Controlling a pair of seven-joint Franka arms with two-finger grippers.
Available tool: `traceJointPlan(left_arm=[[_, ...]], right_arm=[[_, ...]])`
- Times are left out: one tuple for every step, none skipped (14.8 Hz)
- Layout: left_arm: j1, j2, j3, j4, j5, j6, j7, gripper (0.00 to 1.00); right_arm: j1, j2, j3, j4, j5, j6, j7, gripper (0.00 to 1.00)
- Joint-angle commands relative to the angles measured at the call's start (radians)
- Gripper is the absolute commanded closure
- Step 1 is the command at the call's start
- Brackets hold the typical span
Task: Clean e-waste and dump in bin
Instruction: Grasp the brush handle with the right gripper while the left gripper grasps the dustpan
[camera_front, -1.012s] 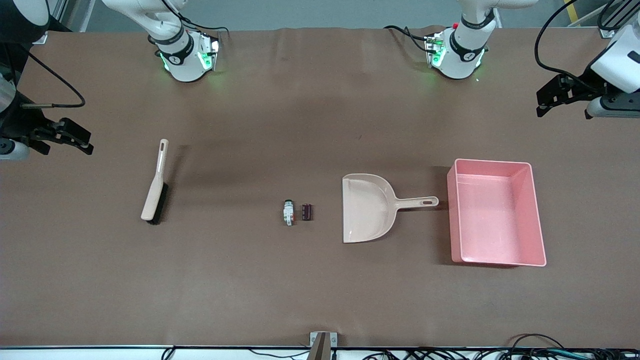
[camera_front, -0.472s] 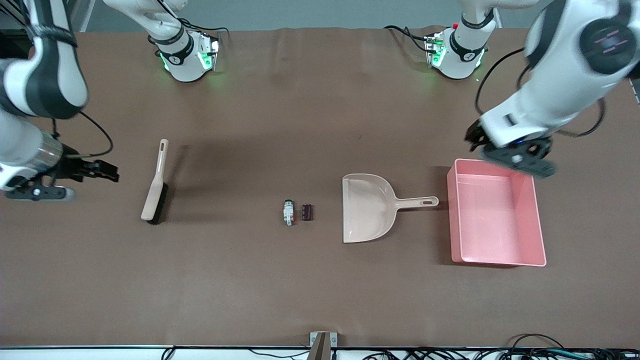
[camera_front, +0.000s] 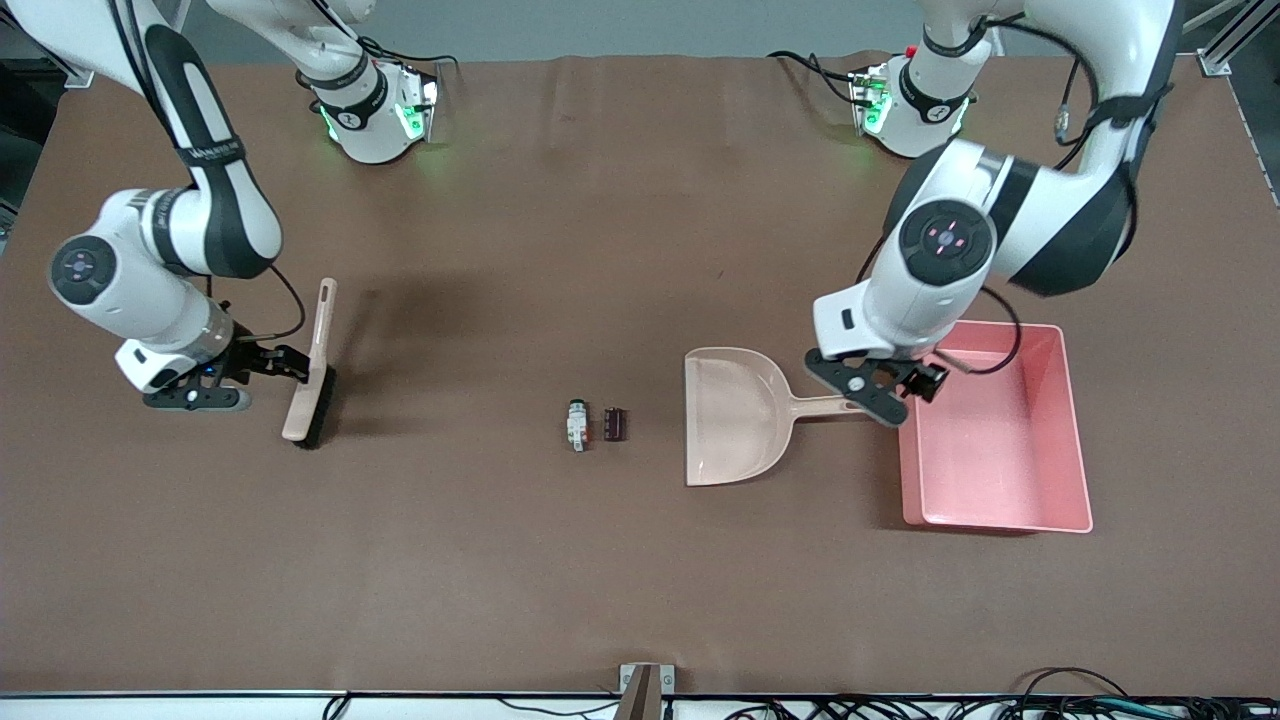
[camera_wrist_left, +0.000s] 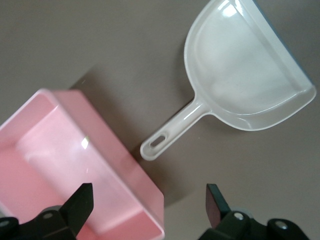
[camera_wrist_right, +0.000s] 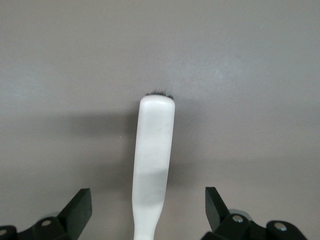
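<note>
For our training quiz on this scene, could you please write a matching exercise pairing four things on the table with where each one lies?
Things:
1. brush
2. dustpan
3. bin
4. e-waste

Places:
A. at the left arm's end of the table, past the dustpan's handle
B. under the open right gripper
C. between brush and dustpan, on the bare table
D. its handle tip lies under the open left gripper, pan mouth facing the e-waste

Pairs: 1-B, 2-D, 3-A, 4-C
</note>
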Motion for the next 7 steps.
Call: traceJointPlan(left_arm=[[-0.008,0.057,-0.014,0.006,0.048,0.033,0.097,0.05],[-0.011,0.06,-0.02,-0.015,0.05,0.049,0.131,0.06],[-0.005,0.063,-0.02,-0.041,0.054,0.079,0.192,0.08],[0.004,0.066,-0.02,-0.061,0.056,0.118,0.267,0.08],[0.011,0.066,-0.02,-0.078,0.056,0.141,0.325,0.09],[0.014,0.066,-0.02,-0.095,0.056,0.158,0.356,0.09],[0.012,0.066,-0.02,-0.109,0.059,0.181,0.373,0.1]], right_arm=[[-0.007,0.015,0.008,-0.085,0.0,0.132,-0.001,0.0],[-0.005,0.032,0.008,-0.093,0.002,0.164,0.002,0.0],[-0.004,0.047,0.009,-0.091,0.002,0.171,0.002,0.0],[-0.001,0.056,0.009,-0.091,0.002,0.187,0.002,0.0],[0.002,0.062,0.009,-0.094,0.002,0.207,0.002,0.0],[0.002,0.076,0.009,-0.094,0.002,0.212,0.002,0.0],[0.002,0.079,0.009,-0.094,0.002,0.214,0.002,0.02]])
